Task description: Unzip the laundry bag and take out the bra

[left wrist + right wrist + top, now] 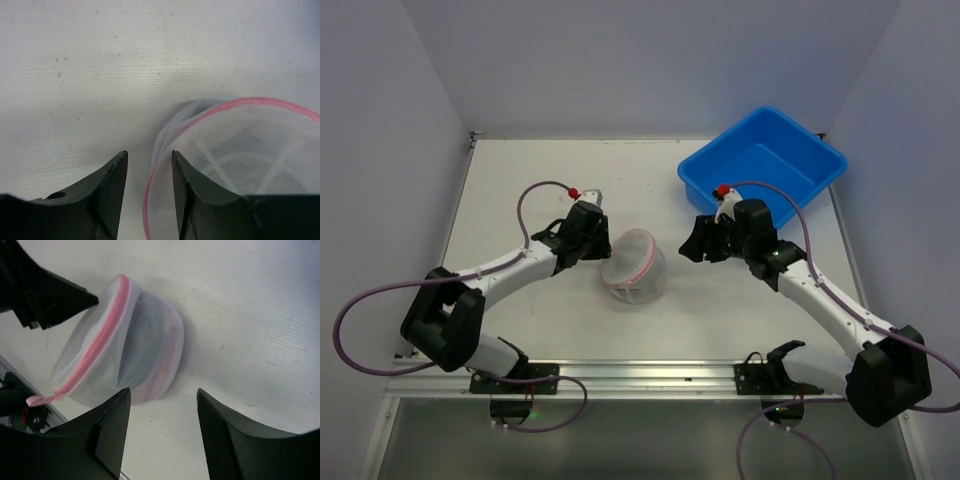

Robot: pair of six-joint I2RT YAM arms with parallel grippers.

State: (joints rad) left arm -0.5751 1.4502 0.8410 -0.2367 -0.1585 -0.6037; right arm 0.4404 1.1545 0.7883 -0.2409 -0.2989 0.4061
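Starting at the left tool (149, 156): its two black fingers stand partly open with a narrow gap between them. In the left wrist view, the pink trim (260, 101) of the laundry bag (240, 145) curves down into the lower part of this gap, close to the inner face of the finger on the right of the frame. The other finger is clear of the trim, and bare tabletop (100, 75) shows between the fingers. Nothing is clamped. In the top view this tool sits just beside the left edge of the bag.

The right tool (163, 392) has its fingers spread wide and holds nothing. In the right wrist view both fingertips occupy the lower edge of the frame. The bag lies above them, near but apart from the tips.

The laundry bag rests on the tabletop at the centre of the top view, between the two tools. It is tilted on its side, so the pink zipper rim faces the upper left of the right wrist frame. The zipper appears closed. A pink pull loop (40, 399) hangs at the lower left end of the rim. A darker grey mass shows through the white mesh; its identity cannot be told.

A blue bin (760, 165) stands at the upper right of the top view, well apart from the bag.
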